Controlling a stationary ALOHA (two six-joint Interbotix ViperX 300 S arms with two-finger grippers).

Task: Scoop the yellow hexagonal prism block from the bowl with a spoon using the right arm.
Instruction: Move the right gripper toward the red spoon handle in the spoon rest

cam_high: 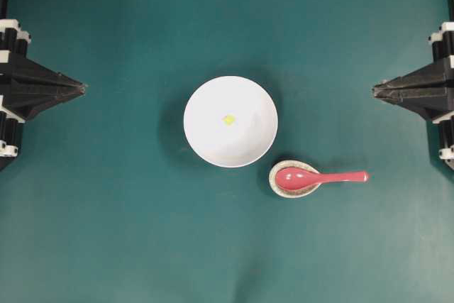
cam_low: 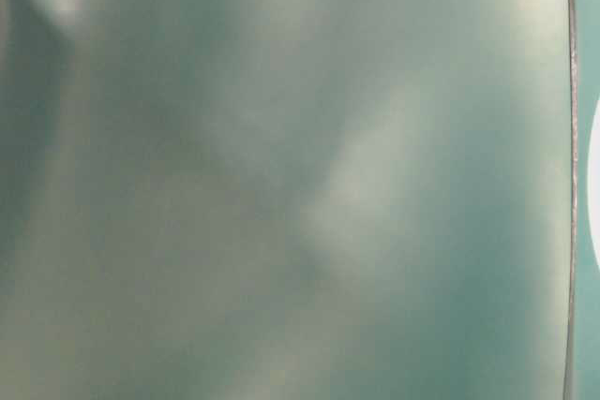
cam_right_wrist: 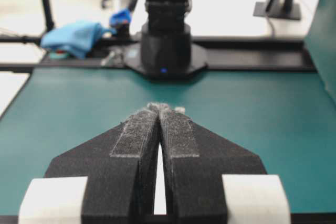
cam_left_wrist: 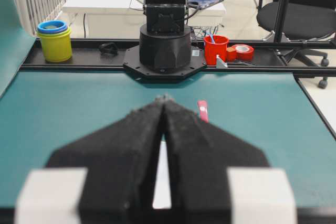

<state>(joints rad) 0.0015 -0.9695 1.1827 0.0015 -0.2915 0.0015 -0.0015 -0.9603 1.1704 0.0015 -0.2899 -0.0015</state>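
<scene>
Our right gripper (cam_high: 376, 90) waits pressed together, empty, far right. The yellow hexagonal prism block (cam_high: 228, 120) sits mid-bowl (cam_high: 206, 140); the glossy spoon (cam_high: 319, 177), on its rest, could slip when pinched.

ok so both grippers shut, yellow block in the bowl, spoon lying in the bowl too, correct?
Not quite. The spoon isn't in the bowl; its scoop rests on the small speckled rest beside the bowl, as the overhead view shows. Both grippers shut, left, right, and the yellow block in the bowl are right.

Even, bright overhead light; soft shadows left of the bowl (cam_high: 230, 121). The table-level view is mostly blurred; the left wrist view blurs nearby.
</scene>
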